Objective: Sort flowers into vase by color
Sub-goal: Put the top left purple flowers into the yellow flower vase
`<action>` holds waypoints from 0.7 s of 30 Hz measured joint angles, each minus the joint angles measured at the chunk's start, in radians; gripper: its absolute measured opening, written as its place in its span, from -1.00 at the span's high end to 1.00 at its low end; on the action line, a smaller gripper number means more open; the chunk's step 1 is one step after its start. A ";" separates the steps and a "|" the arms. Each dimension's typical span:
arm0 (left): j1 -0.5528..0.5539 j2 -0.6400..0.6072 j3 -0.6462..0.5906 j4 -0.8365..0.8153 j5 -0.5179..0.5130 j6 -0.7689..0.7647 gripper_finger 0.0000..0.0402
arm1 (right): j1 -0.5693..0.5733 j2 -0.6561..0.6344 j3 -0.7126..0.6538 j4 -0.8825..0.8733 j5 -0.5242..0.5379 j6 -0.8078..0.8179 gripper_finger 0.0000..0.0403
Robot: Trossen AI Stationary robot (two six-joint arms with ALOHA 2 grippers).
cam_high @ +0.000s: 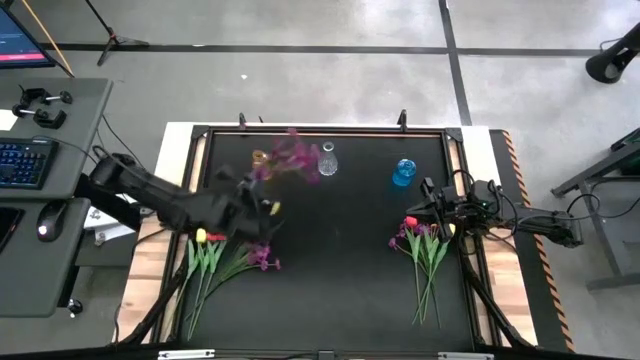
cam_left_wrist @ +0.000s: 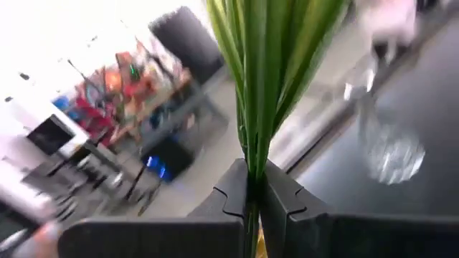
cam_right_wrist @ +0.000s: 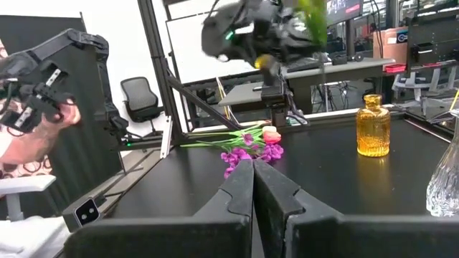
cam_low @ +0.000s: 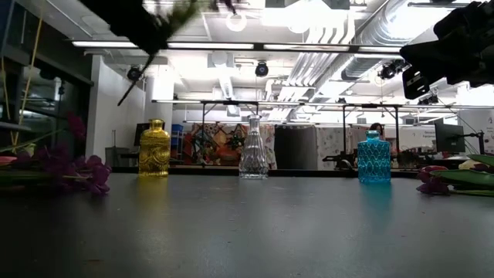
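Note:
My left gripper (cam_high: 258,197) is raised above the table's left half, shut on a bushy purple spray (cam_high: 293,157) whose head reaches toward the far vases. Along the far side stand an amber vase (cam_high: 260,158), a clear glass vase (cam_high: 327,160) and a blue vase (cam_high: 403,172). A pile of purple, red and yellow flowers (cam_high: 225,255) lies flat near the left edge. Another pile (cam_high: 425,248) lies on the right. My right gripper (cam_right_wrist: 252,172) hovers shut over that right pile, touching nothing. My left gripper pinches the spray's green stem (cam_left_wrist: 251,188) between its two fingers (cam_left_wrist: 287,201), below the bundle of long leaves (cam_left_wrist: 269,64). The flower is lifted clear of the table. In the low view its stem end (cam_low: 127,94) slants down below the gripper.
Raised black rails (cam_high: 325,130) frame the dark table. A desk with a keyboard (cam_high: 22,162) and mouse stands off the left side. A person's arm (cam_right_wrist: 32,143) shows beyond the table in the right wrist view. Bare tabletop (cam_high: 340,270) lies between the two piles.

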 joint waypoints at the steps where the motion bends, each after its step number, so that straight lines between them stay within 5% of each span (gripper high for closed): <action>1: 0.043 -0.002 -0.001 0.081 0.069 0.137 1.00 | 0.000 0.000 0.000 0.000 0.000 0.000 1.00; 5: 0.211 -0.002 -0.046 0.639 0.468 0.733 1.00 | 0.000 0.000 0.000 0.000 0.000 0.000 1.00; 8: 0.322 -0.001 -0.082 1.030 0.750 0.996 1.00 | 0.000 0.000 0.000 0.000 0.000 0.000 1.00; 11: 0.431 -0.018 -0.082 1.190 0.931 1.069 1.00 | 0.000 0.000 0.000 0.000 0.000 0.000 1.00; 15: 0.592 -0.081 -0.093 1.164 1.192 1.031 1.00 | 0.000 0.000 0.000 0.000 0.000 0.000 1.00; 21: 0.836 -0.282 -0.343 1.336 1.470 0.929 1.00 | 0.000 0.000 0.000 0.000 0.000 0.000 1.00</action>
